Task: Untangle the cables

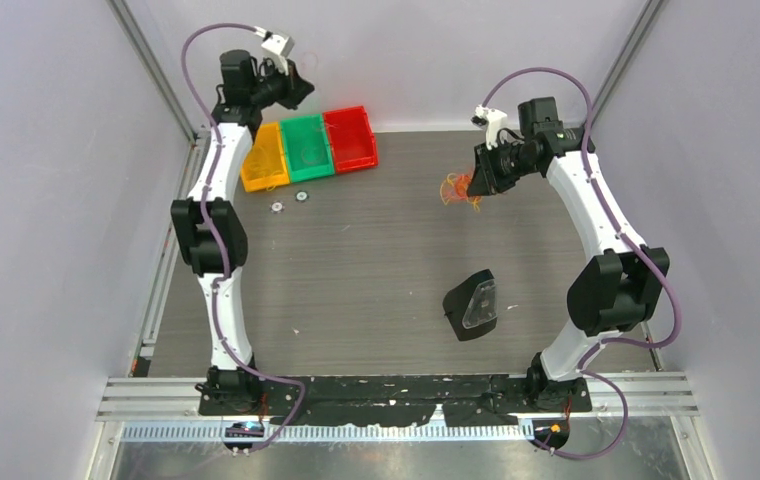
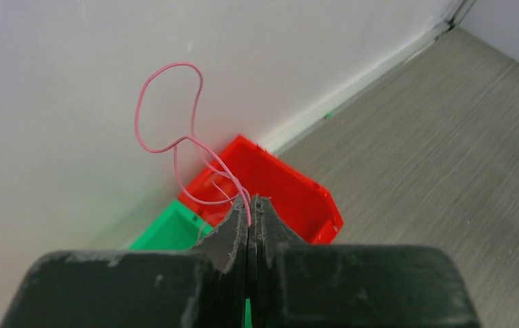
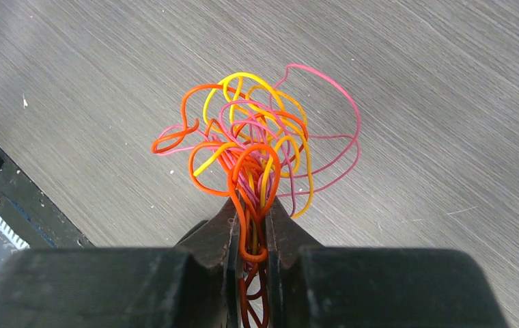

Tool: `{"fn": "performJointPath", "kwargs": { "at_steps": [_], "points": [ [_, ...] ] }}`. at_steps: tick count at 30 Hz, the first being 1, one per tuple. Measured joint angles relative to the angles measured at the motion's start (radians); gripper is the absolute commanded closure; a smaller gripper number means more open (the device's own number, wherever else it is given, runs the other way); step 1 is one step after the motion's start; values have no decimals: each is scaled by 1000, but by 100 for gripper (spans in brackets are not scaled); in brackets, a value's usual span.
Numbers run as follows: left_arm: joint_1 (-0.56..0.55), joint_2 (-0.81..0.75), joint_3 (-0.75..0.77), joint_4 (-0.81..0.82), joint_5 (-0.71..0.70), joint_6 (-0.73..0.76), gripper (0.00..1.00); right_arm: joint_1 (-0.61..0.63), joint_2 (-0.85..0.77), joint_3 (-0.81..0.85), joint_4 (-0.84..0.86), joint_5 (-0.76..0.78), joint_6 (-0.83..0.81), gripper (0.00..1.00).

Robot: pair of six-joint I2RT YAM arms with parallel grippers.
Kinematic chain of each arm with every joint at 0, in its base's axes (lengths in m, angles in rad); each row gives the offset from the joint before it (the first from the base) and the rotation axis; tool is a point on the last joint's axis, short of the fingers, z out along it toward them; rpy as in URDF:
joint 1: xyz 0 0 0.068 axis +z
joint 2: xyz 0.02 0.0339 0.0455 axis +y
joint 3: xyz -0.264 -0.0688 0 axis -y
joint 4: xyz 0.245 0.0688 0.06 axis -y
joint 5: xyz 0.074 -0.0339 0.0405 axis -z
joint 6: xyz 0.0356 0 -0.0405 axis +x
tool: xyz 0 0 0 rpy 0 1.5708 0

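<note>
1. While my left tool is clenched flat on one pink wire, high over the red bin and green bin at the back left, only a short end looks pinched. The rest stands up in a springy loop, so I judge a quick swing could whip it out of the grip.
2. My right tool is clamped on the bunch of orange, yellow and pink loops. I hold it above the worktop, well apart from the bins.
3. That grip squeezes several strands together. Pulling one strand against it could draw a knot tighter instead of freeing it.
4. The bunch holds more pink loops. The overhead view shows no strand between my two tools, but wire this thin may not show there. If one does link them, spreading the arms would yank the bunch loose.
5. When I let go on the left, the light loop could cling to the pads, hook on a bin rim, or spring into the green bin instead of the red one.
</note>
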Motion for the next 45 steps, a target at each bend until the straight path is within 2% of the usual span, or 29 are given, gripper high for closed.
{"fn": "performJointPath", "kwargs": {
  "at_steps": [12, 15, 20, 25, 26, 28, 32, 38, 42, 45],
  "points": [
    [26, 45, -154, -278, -170, 24, 100, 0, 38, 24, -30, 8, -26, 95],
    [26, 61, -109, -359, -203, 59, 100, 0, 58, 45, -50, 7, -36, 95],
    [17, 153, 75, -475, -216, 116, 100, 0, 102, 98, -82, 6, -44, 95],
    [-2, 192, 118, -530, -219, 150, 99, 0, 120, 116, -99, 6, -51, 95],
    [-6, 196, 118, -540, -223, 154, 95, 0, 120, 117, -101, 5, -51, 95],
    [-12, 200, 118, -556, -231, 158, 77, 0, 121, 120, -106, 0, -51, 95],
    [-21, 200, 118, -567, -240, 161, 48, 0, 121, 121, -109, -9, -51, 95],
    [-17, 187, 118, -584, -266, 158, 24, 0, 124, 127, -121, -28, -51, 94],
    [-7, 129, 118, -617, -259, 155, 3, 0, 123, 132, -124, -50, -55, 95],
    [13, 33, 100, -642, -206, 150, 1, 0, 123, 131, -118, -83, -53, 95]
  ]
}}
